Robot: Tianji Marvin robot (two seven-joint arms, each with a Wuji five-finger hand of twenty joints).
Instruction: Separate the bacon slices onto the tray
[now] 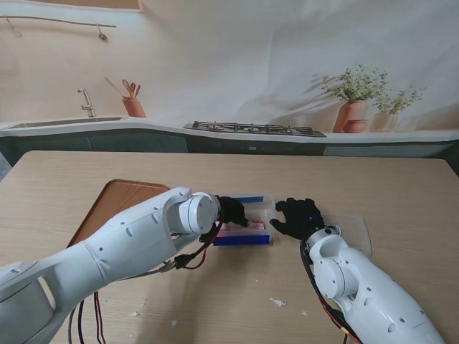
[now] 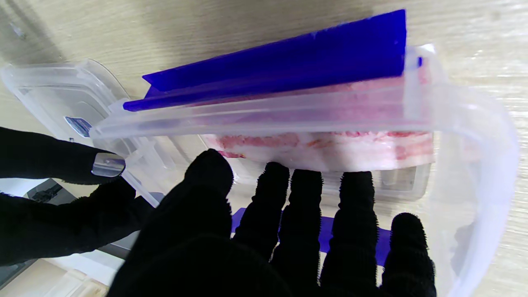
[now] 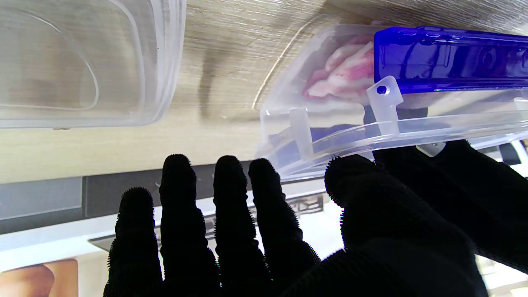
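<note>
My left hand [image 1: 231, 210] reaching open into container [image 1: 262, 204], touching bacon [image 2: 321, 144], gripping nothing; right hand [image 1: 297, 218] open, bracing rim. Tray [image 1: 118, 201] holding no slices; separating not started.

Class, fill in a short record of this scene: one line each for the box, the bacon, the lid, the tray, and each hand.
box: clear box with blue clips, mid-table
bacon: pink slices inside the box
lid: clear lid flat on the table, right of the box
tray: wooden tray at left, partly behind the left arm
left hand: left hand over the box, fingers apart at the bacon
right hand: right hand at the box's right end, fingers spread
</note>
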